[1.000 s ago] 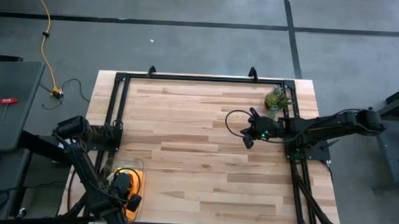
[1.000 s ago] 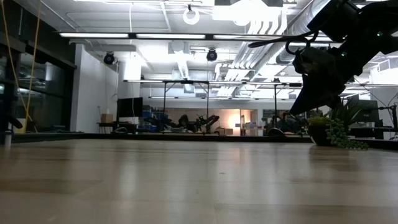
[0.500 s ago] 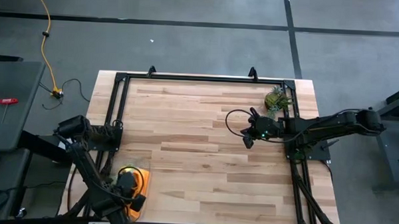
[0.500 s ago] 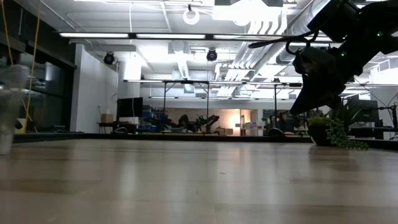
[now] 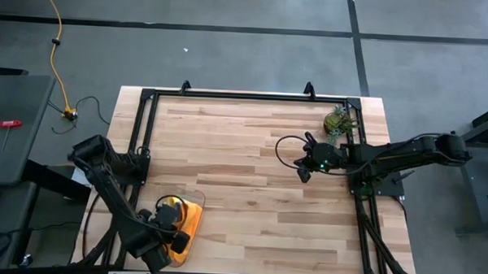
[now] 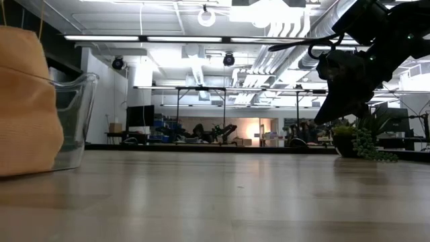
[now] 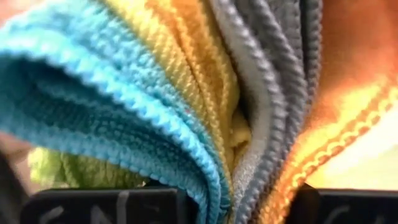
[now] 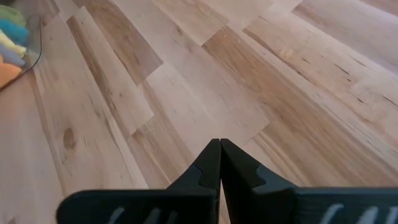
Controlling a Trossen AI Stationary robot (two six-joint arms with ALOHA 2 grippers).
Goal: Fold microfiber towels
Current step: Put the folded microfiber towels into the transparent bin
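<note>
The wooden bench (image 5: 251, 178) fills the middle of the high view, its centre bare. At the lower left of that frame a clear plastic tray (image 6: 75, 121) is seen, standing upright on its base at the far left of the low view, with the microfiber towels (image 7: 186, 93) bunched in it: teal, yellow, grey, orange and a little lime green. The left tool (image 5: 169, 232) is pressed into this bundle, nearly closed; what exactly is pinched cannot be told. The right tool (image 8: 219, 163) is held closed and empty above the bench at the right of centre, beside a small green plant (image 5: 339, 120). The step in hand is judged to be bringing the towels out; next, one towel must be separated and spread flat.
</note>
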